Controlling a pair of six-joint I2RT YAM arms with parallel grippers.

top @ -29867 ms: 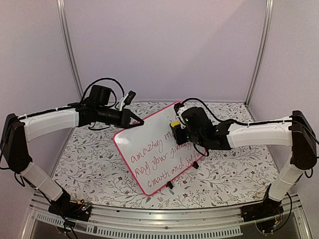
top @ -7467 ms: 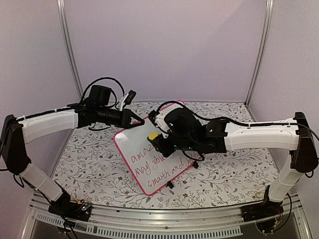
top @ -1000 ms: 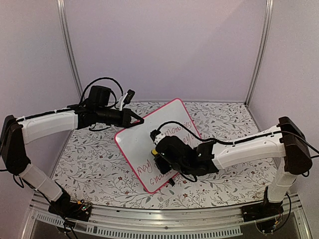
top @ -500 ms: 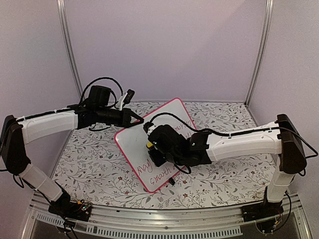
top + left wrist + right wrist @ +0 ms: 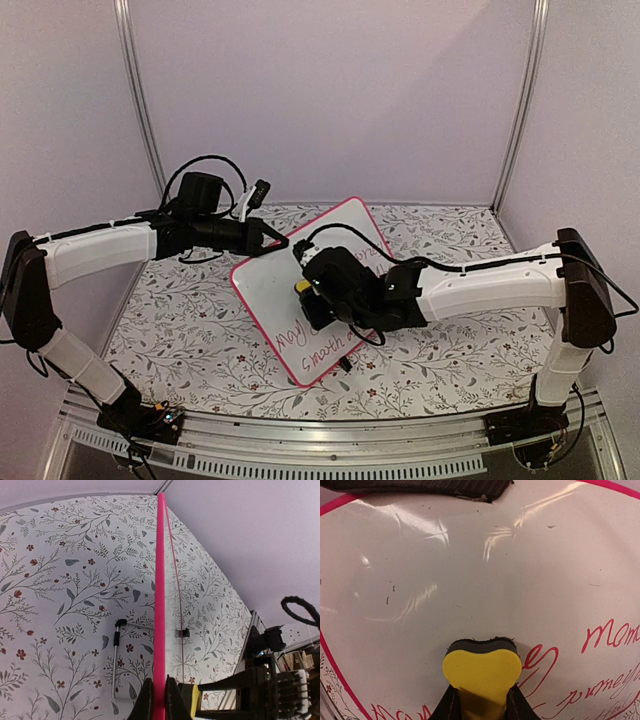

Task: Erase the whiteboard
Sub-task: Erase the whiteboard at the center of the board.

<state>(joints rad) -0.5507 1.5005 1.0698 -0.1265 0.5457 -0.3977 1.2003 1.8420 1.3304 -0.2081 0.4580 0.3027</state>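
Mid-wipe | my right hand (image 5: 481,702) grips yellow block eraser (image 5: 481,667); left hand (image 5: 159,700) pinches pink-framed whiteboard (image 5: 470,570) | next: sweep red writing (image 5: 605,635)

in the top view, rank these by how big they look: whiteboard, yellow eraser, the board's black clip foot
1. whiteboard, by far the largest
2. eraser, partly hidden, and clip foot: both look tiny and too alike to rank
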